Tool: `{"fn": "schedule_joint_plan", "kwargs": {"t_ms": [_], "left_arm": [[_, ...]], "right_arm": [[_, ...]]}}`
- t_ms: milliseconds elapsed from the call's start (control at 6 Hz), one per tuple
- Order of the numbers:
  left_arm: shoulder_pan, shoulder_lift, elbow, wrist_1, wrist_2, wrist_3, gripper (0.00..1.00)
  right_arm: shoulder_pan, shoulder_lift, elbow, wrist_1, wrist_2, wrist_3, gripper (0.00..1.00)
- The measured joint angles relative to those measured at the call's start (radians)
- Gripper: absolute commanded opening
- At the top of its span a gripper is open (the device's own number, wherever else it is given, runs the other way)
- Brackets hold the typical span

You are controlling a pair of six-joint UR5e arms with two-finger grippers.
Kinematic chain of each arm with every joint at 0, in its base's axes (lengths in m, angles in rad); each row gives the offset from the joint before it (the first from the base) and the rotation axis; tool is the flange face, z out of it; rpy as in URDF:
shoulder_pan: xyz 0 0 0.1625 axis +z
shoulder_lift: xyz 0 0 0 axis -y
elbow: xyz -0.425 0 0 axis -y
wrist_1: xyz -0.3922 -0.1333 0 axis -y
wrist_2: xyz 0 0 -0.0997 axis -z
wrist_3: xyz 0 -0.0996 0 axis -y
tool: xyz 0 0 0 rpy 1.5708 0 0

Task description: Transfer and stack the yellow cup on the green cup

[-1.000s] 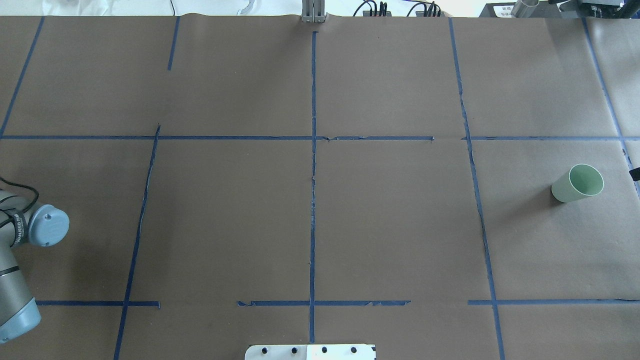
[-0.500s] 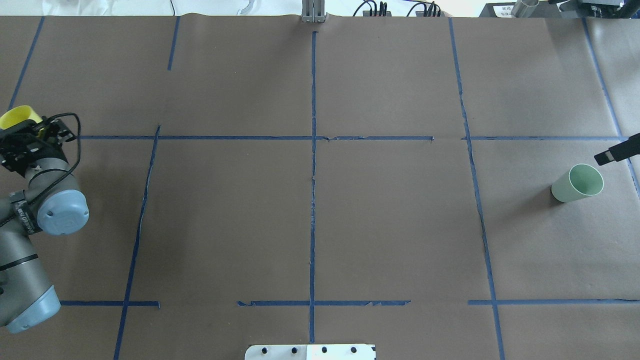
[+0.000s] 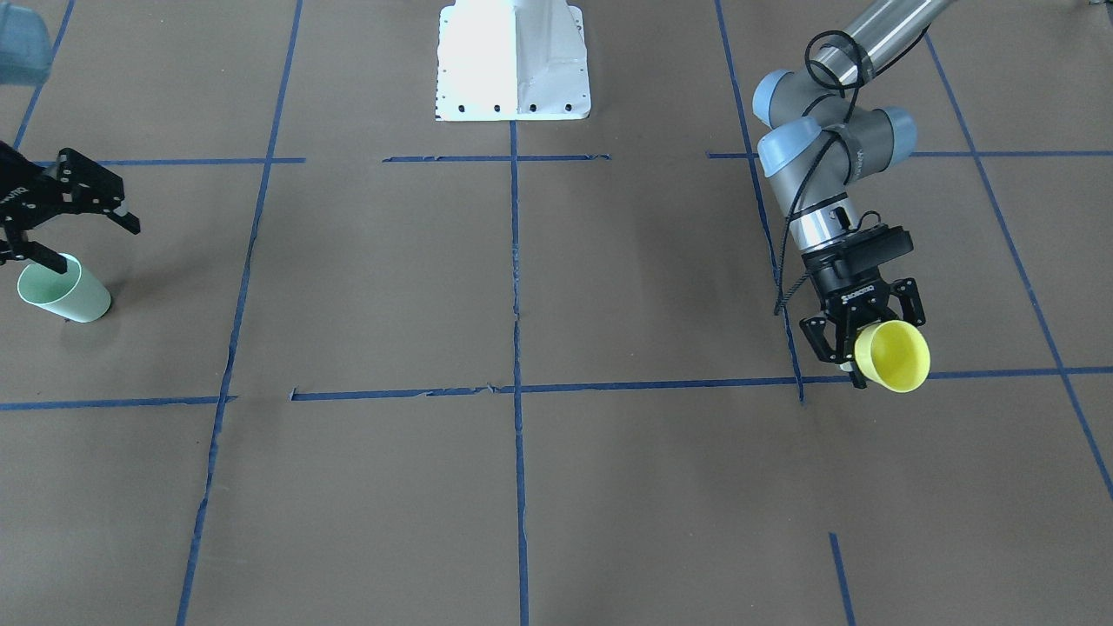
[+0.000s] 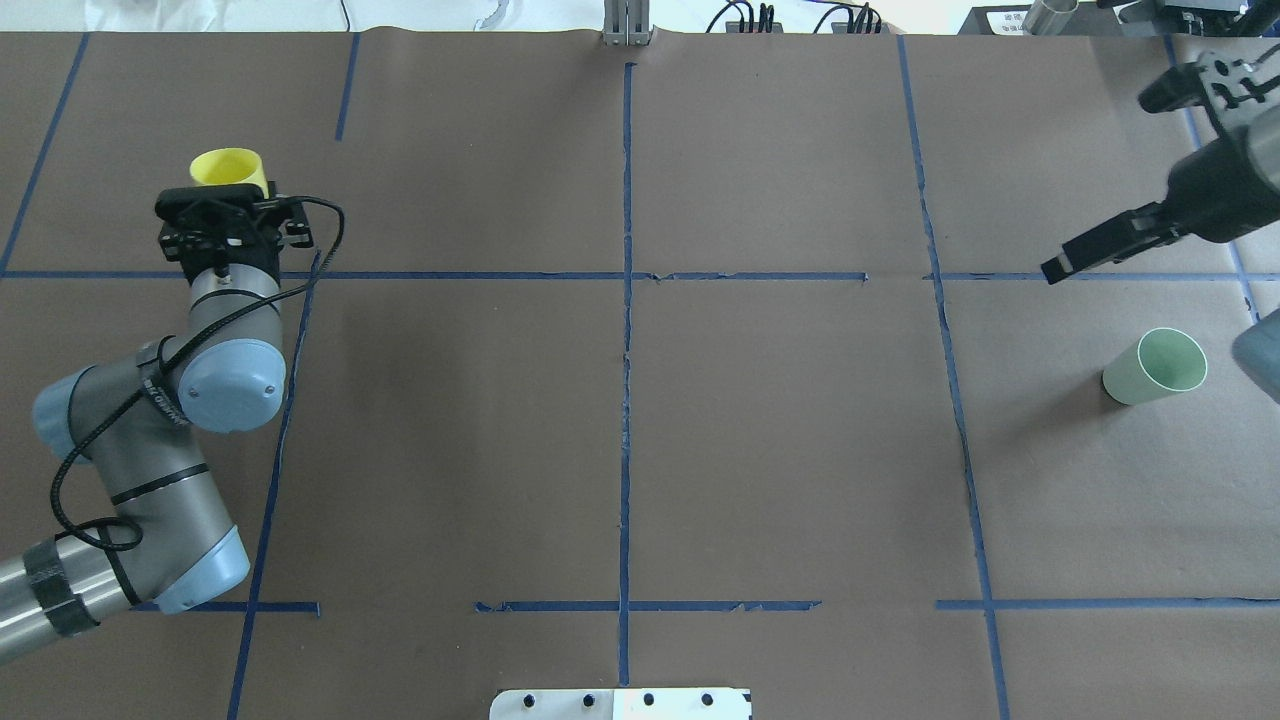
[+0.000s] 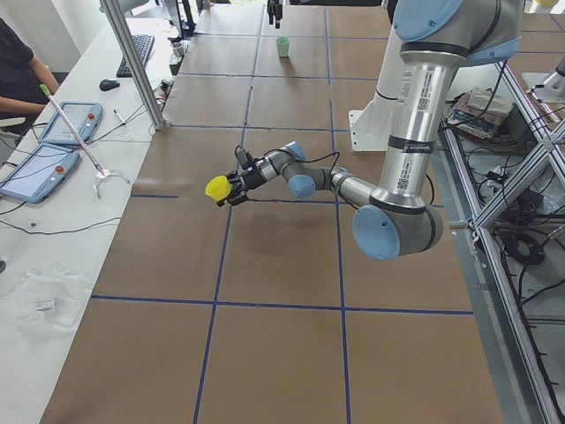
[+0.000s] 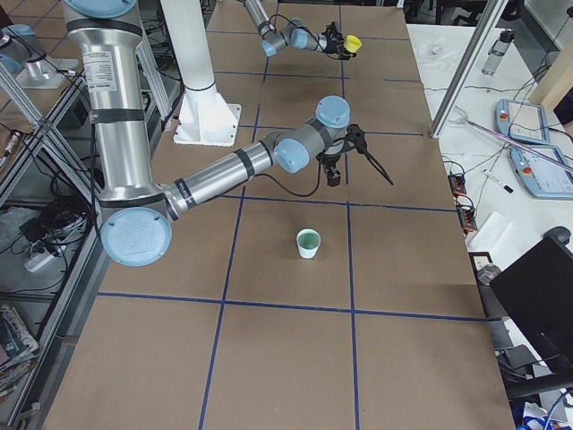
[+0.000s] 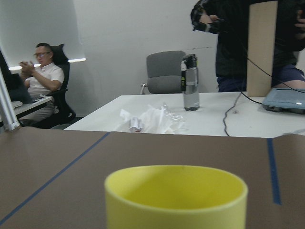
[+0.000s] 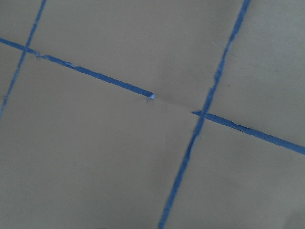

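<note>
My left gripper [image 3: 856, 346] is shut on the yellow cup [image 3: 894, 355] and holds it roughly upright, mouth up, above the far left part of the table. The cup also shows in the overhead view [image 4: 228, 167], just beyond the left gripper [image 4: 230, 197], and fills the bottom of the left wrist view [image 7: 176, 198]. The pale green cup [image 4: 1150, 368] stands on the table at the right side, mouth up. My right gripper [image 4: 1100, 185] is open wide and empty, in the air beyond the green cup [image 3: 65, 296]. The right gripper [image 3: 96, 248] hangs over its rim in the front view.
The table [image 4: 780, 450] is covered in brown paper with a grid of blue tape lines. The robot's white base plate [image 3: 513, 61] sits at the near edge. The operators' desk with tablets [image 5: 53, 141] runs along the far side, where people are seated and standing.
My left arm has swung in from the left edge, carrying the yellow cup farther onto the table. My right gripper has come into view and moved in toward the middle of the table.
</note>
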Motion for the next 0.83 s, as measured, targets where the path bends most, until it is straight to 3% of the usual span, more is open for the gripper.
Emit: {"fn": "schedule_joint_plan", "kwargs": {"t_ms": [333, 833], "left_arm": [[0.056, -0.067, 0.004, -0.242, -0.140, 0.219, 0.04], [0.133, -0.140, 0.017, -0.582, -0.431, 0.482, 0.06]], "right_arm": [[-0.128, 0.138, -0.003, -0.004, -0.116, 0.201, 1.00], [-0.267, 0.305, -0.040, -0.014, -0.215, 0.470, 1.00]]}}
